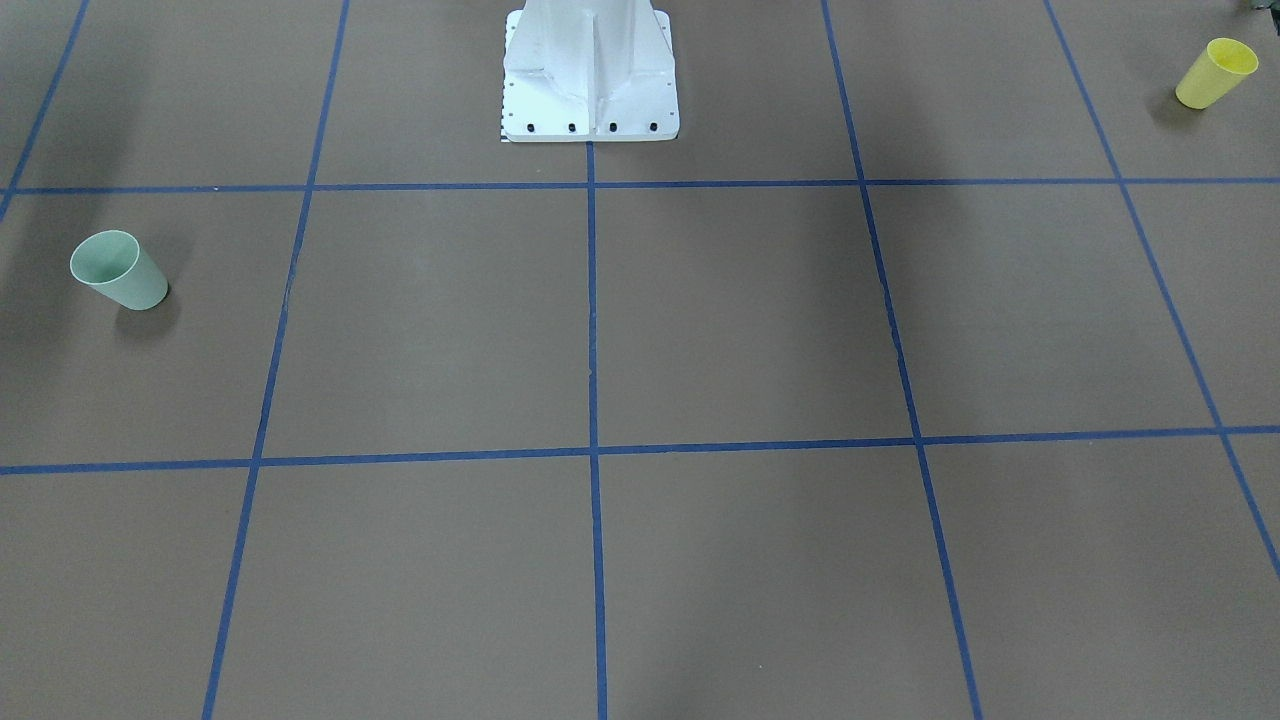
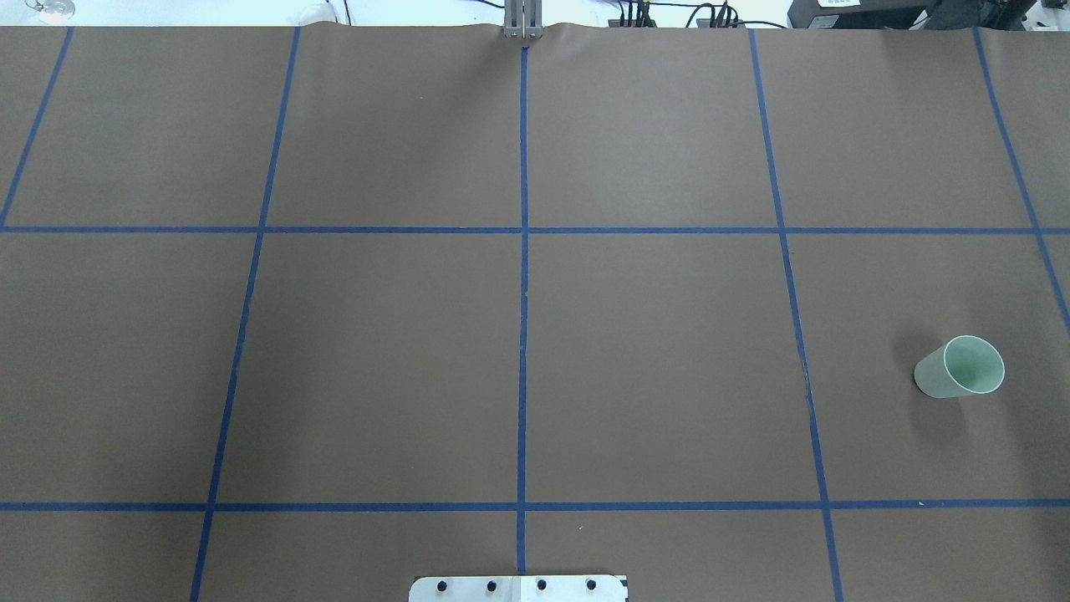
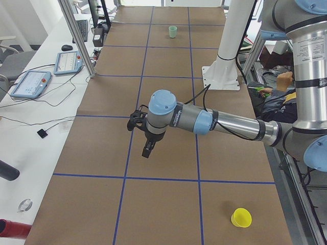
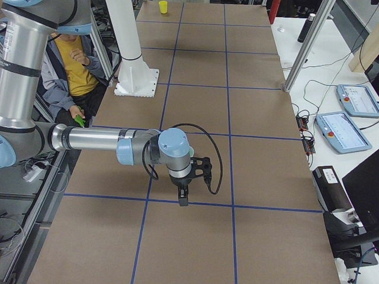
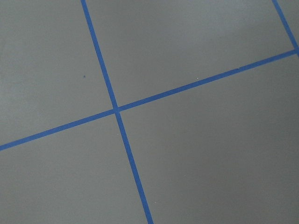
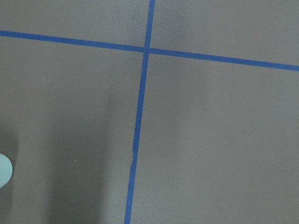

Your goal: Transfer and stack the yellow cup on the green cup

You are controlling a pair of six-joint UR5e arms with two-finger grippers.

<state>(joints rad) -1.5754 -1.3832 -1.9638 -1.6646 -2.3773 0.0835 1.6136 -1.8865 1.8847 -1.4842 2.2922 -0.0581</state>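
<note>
- Exterior front-facing: the bright yellow plastic cup (image 1: pixel 1215 72) and the pale-green plastic cup (image 1: pixel 118 270) are standing at opposite ends of the table (image 1: pixel 760 320).
- Left gripper (image 3: pixel 147 150) and right gripper (image 4: pixel 182 198) are hovering; whether open, cannot tell.
- Off-centre pinching would risk toppling the yellow cup.

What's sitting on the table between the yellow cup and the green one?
Nothing: in the front-facing view only bare brown table with blue tape lines separates the yellow cup from the green cup. The white base stands beside that line.
</note>
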